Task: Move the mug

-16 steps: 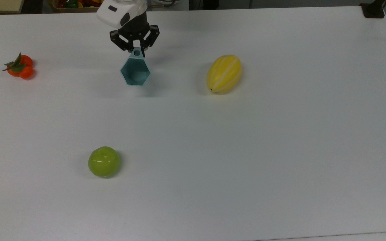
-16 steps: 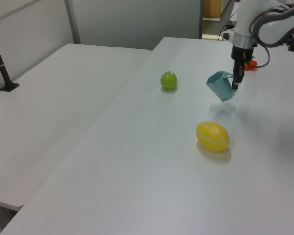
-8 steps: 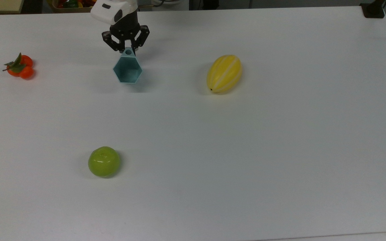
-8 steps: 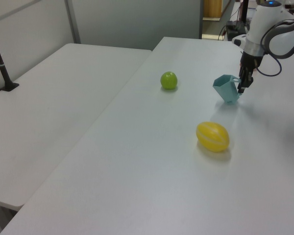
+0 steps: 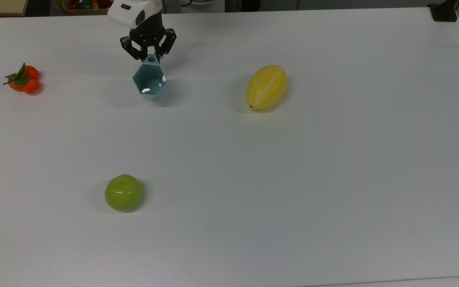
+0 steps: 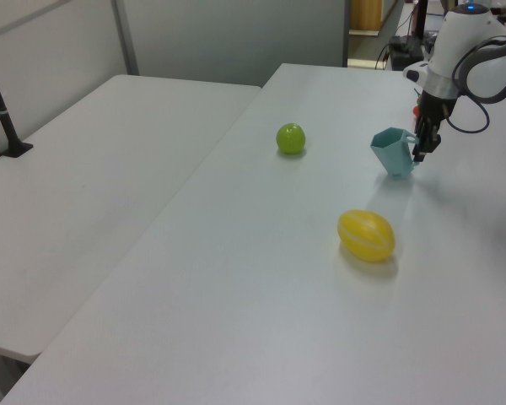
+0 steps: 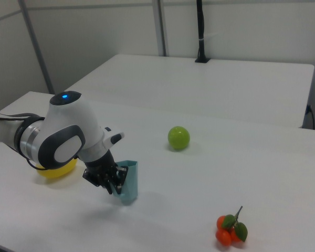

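Three fruits (image 5: 267, 87) lie well apart from the mug (image 5: 150, 82).

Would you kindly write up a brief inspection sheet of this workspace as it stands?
Surface: white table, bare between objects.
Job's things: pale teal hexagonal plastic mug, tilted in the gripper's hold, tab handle towards the arm.
Clutter: green apple; yellow striped melon; orange tangerines with leaves, all apart from the mug.
Grippers: black two-finger gripper shut on the mug's handle.
Cables: dark cable at the arm.
Surroundings: second white table; black post; grey partitions.
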Tool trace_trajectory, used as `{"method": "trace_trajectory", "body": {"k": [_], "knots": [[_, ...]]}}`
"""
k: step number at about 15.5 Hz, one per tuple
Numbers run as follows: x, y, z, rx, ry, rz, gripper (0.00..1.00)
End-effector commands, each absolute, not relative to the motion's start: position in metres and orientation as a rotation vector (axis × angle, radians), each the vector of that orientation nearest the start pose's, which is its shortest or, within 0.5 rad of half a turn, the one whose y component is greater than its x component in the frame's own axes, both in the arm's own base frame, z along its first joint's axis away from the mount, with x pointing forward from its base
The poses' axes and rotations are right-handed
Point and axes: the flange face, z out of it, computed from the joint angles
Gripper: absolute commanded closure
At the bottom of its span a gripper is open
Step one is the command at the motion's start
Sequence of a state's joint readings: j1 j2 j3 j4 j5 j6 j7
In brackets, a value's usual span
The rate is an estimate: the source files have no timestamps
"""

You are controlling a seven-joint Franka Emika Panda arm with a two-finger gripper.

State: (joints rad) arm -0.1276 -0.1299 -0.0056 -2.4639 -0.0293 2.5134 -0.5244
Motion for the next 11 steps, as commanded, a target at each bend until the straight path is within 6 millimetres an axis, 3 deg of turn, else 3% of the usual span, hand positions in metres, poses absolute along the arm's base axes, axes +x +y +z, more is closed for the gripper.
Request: {"method": "trace_trajectory", "body": {"k": [1, 3, 5, 9, 11], "knots": [[0.46, -0.0672, 0.3395, -3.131, -0.653, -0.191, 0.54], [0.4595, -0.0672, 0.3384, -3.13, -0.639, -0.183, 0.32], [0.4587, -0.0671, 0.3385, -3.126, -0.636, -0.163, 0.17], [0.4594, -0.0672, 0.3388, -3.126, -0.636, -0.16, 0.0], [0.4592, -0.068, 0.3398, -3.126, -0.619, -0.152, 0.0]]}}
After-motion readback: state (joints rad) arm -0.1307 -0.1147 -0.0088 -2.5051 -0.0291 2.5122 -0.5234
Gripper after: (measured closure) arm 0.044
